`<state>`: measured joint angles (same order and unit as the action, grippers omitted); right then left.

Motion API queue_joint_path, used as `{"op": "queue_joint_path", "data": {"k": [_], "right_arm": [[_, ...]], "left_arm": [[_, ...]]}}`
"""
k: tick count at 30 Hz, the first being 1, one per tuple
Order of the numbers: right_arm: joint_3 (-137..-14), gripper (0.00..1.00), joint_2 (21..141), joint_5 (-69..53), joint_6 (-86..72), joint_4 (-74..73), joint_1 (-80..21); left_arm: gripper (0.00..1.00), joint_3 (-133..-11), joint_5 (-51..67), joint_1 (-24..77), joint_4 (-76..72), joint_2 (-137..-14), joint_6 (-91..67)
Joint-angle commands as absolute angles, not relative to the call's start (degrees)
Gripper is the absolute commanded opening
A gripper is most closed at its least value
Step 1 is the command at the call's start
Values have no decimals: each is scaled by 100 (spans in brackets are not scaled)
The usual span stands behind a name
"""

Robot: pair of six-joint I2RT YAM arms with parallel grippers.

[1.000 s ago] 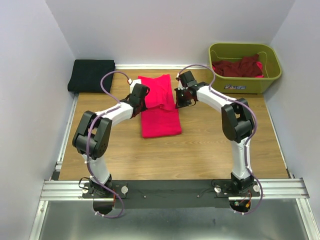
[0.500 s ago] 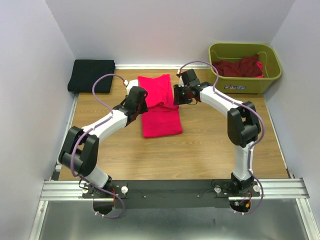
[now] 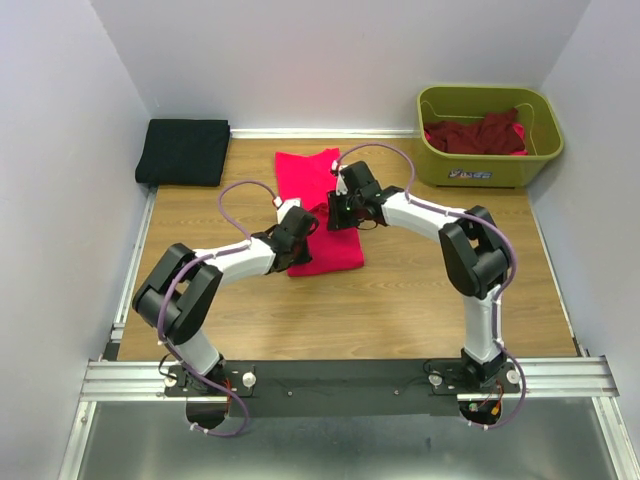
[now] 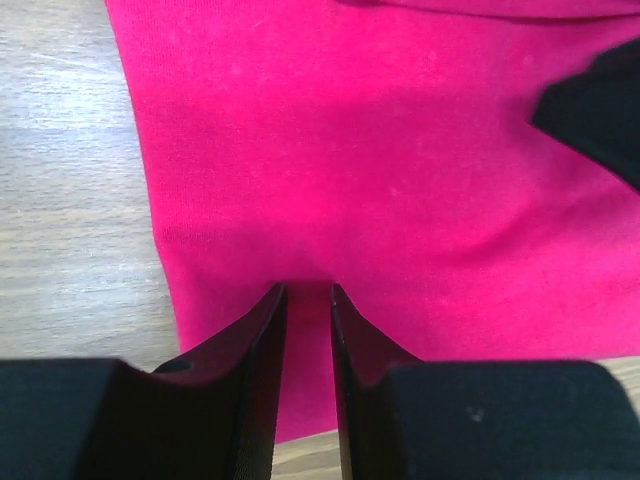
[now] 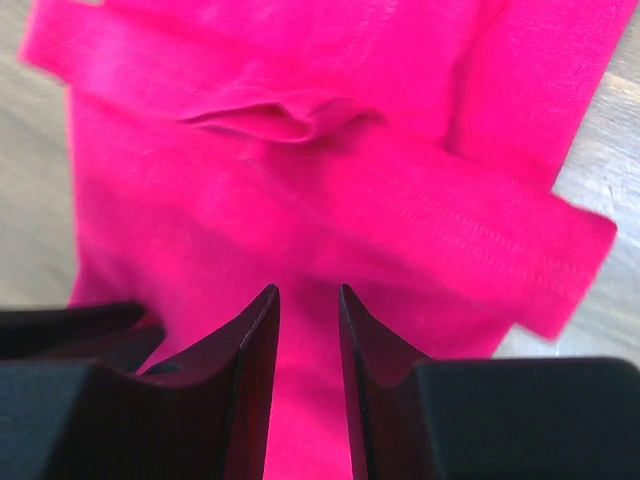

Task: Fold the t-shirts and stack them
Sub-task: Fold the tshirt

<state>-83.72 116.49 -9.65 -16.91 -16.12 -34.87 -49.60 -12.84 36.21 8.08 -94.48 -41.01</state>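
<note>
Wooden tabletop (image 3: 400, 300) | pink t-shirt (image 3: 303, 172) long axis near-to-far | left gripper (image 4: 305, 290) at near hem, right gripper (image 5: 308, 292) mid-shirt | both narrow slits, can't tell if pinching tbh

Bright, even light; pink t-shirt (image 5: 300, 200) blurred in right wrist view (edges smeared).

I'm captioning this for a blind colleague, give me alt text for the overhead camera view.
Two robot arms reach over a bright pink t-shirt on a wooden table, left gripper at its near-left part, right gripper near its middle. A folded black t-shirt lies far left; an olive-green tub holding dark red shirts sits far right.
</note>
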Motion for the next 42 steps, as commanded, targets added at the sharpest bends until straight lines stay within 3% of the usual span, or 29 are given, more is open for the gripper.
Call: {"op": "queue_joint_path", "data": {"k": [1,8,13,19,22,31,42], "right_arm": [[-8393,37,11988,-967,-1819,-1151,-3463],[-8920,37,12524,-494,-1741,-1037,-3463],[-9989,39,12971,139,-1486,-1020,-3375],[-10907,42,13237,62,-1389,-1037,-3261],[-10610,45,12851,35,-1423,-1028,-3252],[-8721,45,11322,-1607,-1837,-941,-3059],[-8455,43,11382,-2241,-1863,-897,-2944]], "left_arm": [[31,-4799,-1160,3647,817,-9519,-4228],[31,-4562,-1099,3683,835,-9396,-4184],[31,-4456,-1011,3814,896,-9247,-4210],[31,-4149,-870,3973,1002,-8747,-4438],[31,-4069,-888,3981,1072,-8404,-4526],[36,-4386,-1178,3482,976,-7664,-4404],[30,-5544,-632,2690,615,-9447,-3498]]}}
